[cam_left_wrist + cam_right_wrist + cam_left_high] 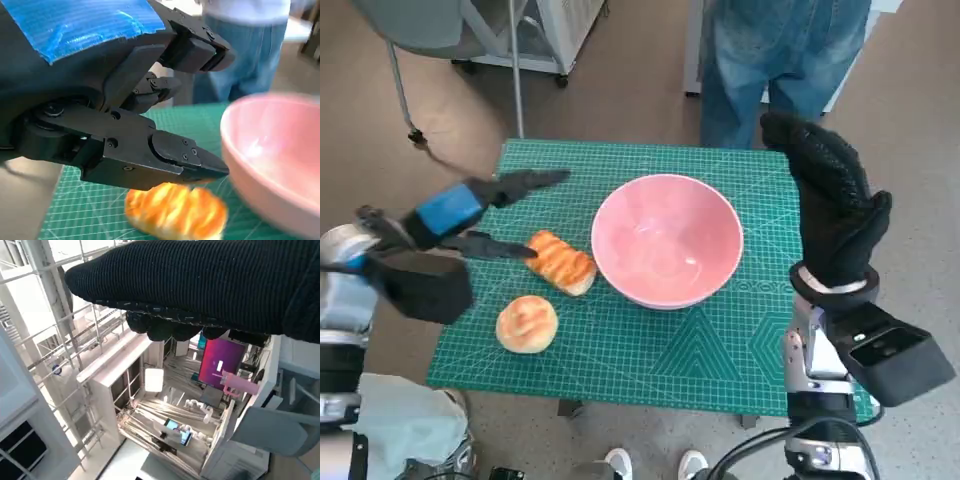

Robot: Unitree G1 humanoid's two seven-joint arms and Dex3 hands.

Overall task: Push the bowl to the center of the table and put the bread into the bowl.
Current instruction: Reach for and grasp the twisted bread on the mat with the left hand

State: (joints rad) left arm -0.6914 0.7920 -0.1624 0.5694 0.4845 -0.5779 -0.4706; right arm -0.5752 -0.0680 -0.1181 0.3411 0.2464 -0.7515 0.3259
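Bowl [666, 240] holds nothing; both breads beside it; left hand [460, 225] fingers apart, apparently empty.

one pink bowl [667, 240], two breads: a long one [561, 262] and a round one [527, 324].

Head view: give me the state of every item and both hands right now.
Pink bowl: upright, empty, near mat centre.
Striped bread: on the mat, beside the bowl, not held.
Round bun: on the mat, untouched.
Left hand: open, above the striped bread.
Right hand: raised, fingers extended, holding nothing.
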